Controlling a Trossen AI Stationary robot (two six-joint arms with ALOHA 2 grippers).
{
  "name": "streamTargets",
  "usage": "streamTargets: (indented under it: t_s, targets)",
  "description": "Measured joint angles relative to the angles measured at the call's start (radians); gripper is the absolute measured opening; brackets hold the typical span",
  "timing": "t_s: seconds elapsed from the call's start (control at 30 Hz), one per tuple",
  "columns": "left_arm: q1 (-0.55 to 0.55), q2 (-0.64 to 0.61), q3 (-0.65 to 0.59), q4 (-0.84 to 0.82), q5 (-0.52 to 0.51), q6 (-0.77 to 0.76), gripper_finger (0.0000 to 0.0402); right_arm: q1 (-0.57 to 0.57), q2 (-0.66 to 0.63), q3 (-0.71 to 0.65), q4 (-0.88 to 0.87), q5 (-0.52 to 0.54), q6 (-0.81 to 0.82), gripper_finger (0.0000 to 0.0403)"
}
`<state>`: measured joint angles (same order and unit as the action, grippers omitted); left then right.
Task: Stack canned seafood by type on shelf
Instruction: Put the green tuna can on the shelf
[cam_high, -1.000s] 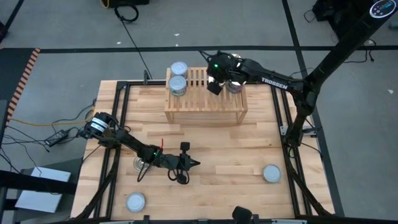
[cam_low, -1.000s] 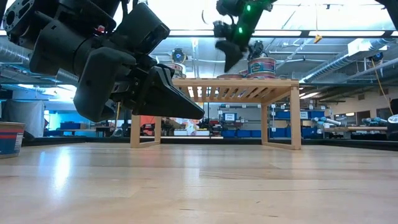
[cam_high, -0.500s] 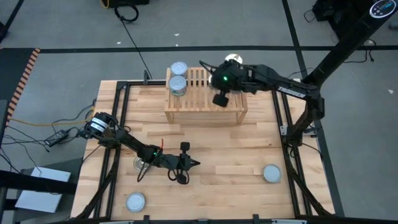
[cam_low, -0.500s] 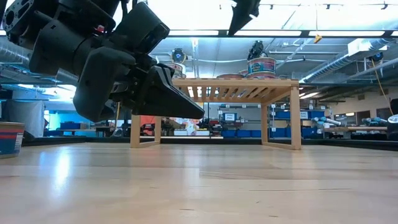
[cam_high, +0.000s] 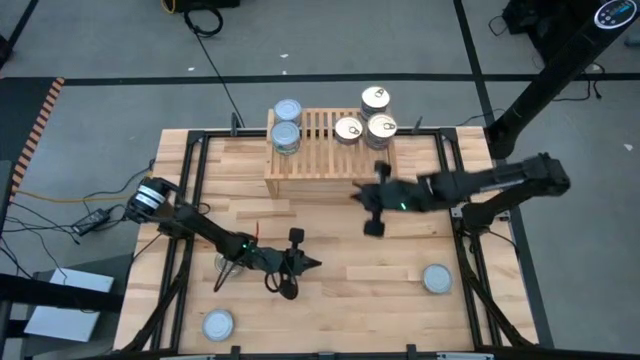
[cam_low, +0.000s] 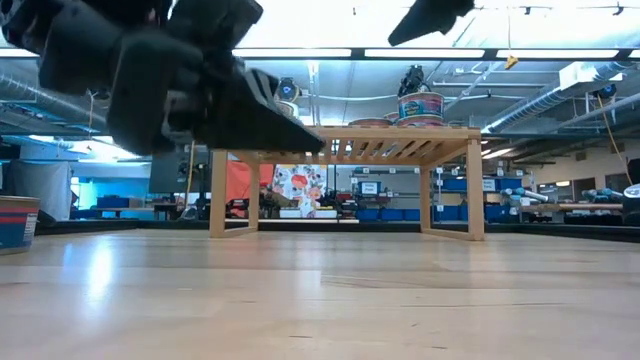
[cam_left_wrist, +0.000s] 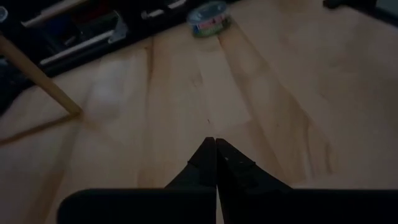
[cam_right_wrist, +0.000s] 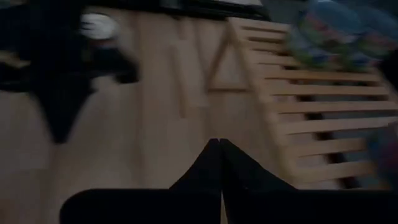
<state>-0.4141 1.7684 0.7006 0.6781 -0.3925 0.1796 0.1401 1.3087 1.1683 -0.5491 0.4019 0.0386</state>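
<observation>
Before the shelf (cam_high: 330, 165), right pincer (cam_high: 371, 228) hovers shut, empty; left pincer (cam_high: 315, 263) likewise; no legible labels.

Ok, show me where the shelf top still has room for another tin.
The shelf's slatted middle is bare, between the silver-lidded tins at its left end and the three gold-lidded tins crowding its right end. The front edge also looks free.

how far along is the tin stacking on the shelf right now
Done: silver-lidded tins sit on the shelf's left end, three gold-lidded tins on its right end. In hand: nothing; the right hand and left hand are both shut and empty above the table. Left: three tins still on the table.
</observation>
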Motion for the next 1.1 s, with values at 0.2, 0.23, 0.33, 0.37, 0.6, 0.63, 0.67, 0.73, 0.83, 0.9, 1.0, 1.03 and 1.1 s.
streamTargets:
  t_s: [0.2,0.23,0.33,0.37,0.6,0.63,0.67,0.73,0.83,0.9,1.0,1.03,1.1]
  targets:
    - [-0.003,-0.144,0.000,-0.171,0.023,0.001,0.0000,0.155,-0.072,-0.217,0.215,0.042,0.112,0.0005]
    - [-0.006,-0.179,0.001,-0.228,0.042,-0.004,0.0000,0.177,-0.073,-0.244,0.245,0.052,0.128,0.0005]
    - [-0.019,-0.287,0.036,-0.491,0.125,-0.046,0.0000,0.232,-0.068,-0.314,0.329,0.074,0.161,0.0006]
    - [-0.023,-0.319,0.055,-0.590,0.146,-0.075,0.0000,0.246,-0.065,-0.335,0.360,0.077,0.172,0.0006]
    - [-0.144,-0.387,0.227,-1.116,0.294,-0.223,0.0000,0.294,-0.051,-0.440,0.491,0.080,0.250,0.0007]
    - [-0.167,-0.386,0.241,-1.161,0.321,-0.269,0.0000,0.298,-0.050,-0.449,0.499,0.080,0.269,0.0007]
    - [-0.185,-0.381,0.249,-1.190,0.349,-0.322,0.0000,0.304,-0.050,-0.455,0.500,0.080,0.280,0.0007]
    - [-0.226,-0.373,0.253,-1.219,0.401,-0.440,0.0000,0.312,-0.050,-0.460,0.509,0.081,0.283,0.0007]
    - [-0.290,-0.371,0.251,-1.249,0.449,-0.620,0.0000,0.324,-0.050,-0.462,0.515,0.085,0.283,0.0007]
    - [-0.334,-0.369,0.249,-1.254,0.474,-0.727,0.0000,0.331,-0.050,-0.463,0.517,0.099,0.279,0.0007]
    - [-0.395,-0.367,0.244,-1.260,0.496,-0.883,0.0000,0.339,-0.050,-0.463,0.517,0.103,0.276,0.0007]
    - [-0.413,-0.367,0.244,-1.260,0.496,-0.923,0.0000,0.341,-0.050,-0.463,0.517,0.104,0.276,0.0007]
    - [-0.445,-0.367,0.244,-1.264,0.499,-0.992,0.0000,0.345,-0.050,-0.463,0.517,0.104,0.274,0.0007]
